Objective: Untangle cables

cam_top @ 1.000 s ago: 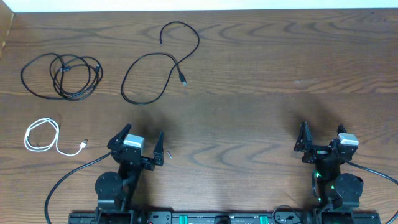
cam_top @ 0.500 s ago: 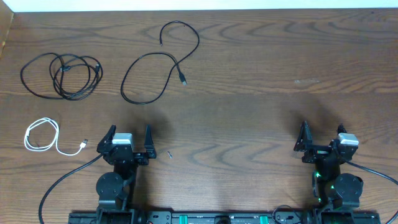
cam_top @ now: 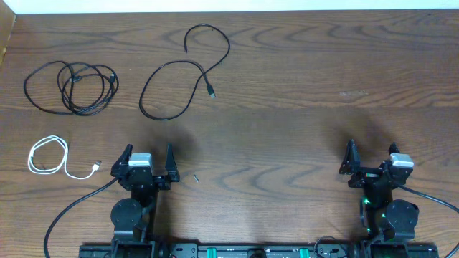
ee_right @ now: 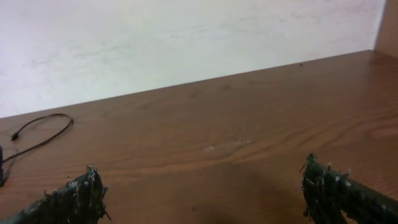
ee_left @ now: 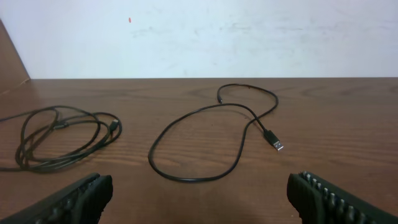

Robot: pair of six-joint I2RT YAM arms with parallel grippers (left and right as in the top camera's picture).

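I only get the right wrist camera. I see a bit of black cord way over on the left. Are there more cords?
Observer: That bit is part of one long, loose black cable, which lies spread out in open curves with both plugs free.
Operator: Is there another black one?
Observer: Yes, a coiled black cable lies further left, wound in several loops and apart from the loose one.
Operator: Any other colours?
Observer: A small white cable lies on the near left, beside the open left end effector but not touching it.
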